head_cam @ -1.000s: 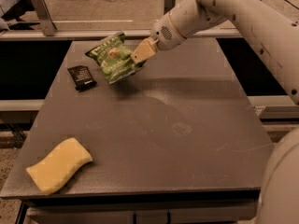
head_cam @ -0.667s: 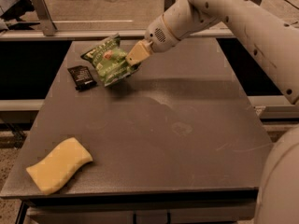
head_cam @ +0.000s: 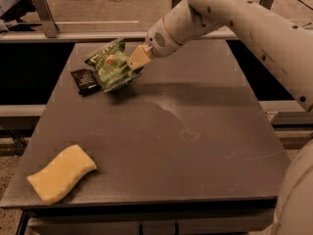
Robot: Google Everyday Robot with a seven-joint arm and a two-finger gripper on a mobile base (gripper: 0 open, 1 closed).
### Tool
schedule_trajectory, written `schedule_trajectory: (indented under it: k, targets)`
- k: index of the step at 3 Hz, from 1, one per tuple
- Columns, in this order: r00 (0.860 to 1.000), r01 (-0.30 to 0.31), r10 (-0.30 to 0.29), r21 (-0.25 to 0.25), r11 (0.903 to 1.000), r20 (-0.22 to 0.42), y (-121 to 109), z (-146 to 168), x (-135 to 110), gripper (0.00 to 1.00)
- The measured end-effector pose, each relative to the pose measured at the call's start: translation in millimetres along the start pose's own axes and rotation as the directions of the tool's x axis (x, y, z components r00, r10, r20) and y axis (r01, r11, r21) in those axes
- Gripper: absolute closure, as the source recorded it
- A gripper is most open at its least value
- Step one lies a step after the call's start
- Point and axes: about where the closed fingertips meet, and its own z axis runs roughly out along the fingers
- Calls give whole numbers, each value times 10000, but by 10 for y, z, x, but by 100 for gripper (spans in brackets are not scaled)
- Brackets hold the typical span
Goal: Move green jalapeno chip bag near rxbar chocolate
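The green jalapeno chip bag (head_cam: 110,66) is tilted at the far left of the dark table (head_cam: 161,146), its lower edge at or just above the surface. My gripper (head_cam: 133,64) is opening at the bag's right edge, with a tan finger (head_cam: 138,57) showing against it. The rxbar chocolate (head_cam: 85,81), a small black wrapper, lies flat just left of the bag, almost touching it.
A yellow sponge (head_cam: 61,173) lies near the table's front left corner. My white arm (head_cam: 234,18) reaches in from the upper right. A metal rail (head_cam: 73,35) runs behind the table.
My gripper has carried the chip bag a little to the left, closer to the black bar. The bar and the sponge have not moved.
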Motion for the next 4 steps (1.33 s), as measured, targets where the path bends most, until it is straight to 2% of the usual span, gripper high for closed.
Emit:
schedule_trajectory:
  k: [1, 2, 3, 4]
  targets:
    - [9999, 29, -32, -286, 9996, -97, 3, 12, 8, 14]
    - [10000, -33, 40, -1047, 9945, 66, -53, -151, 66, 0]
    - [9987, 398, -398, -19, 9992, -306, -95, -522, 4, 0]
    - [9987, 398, -398, -19, 9992, -306, -95, -522, 4, 0]
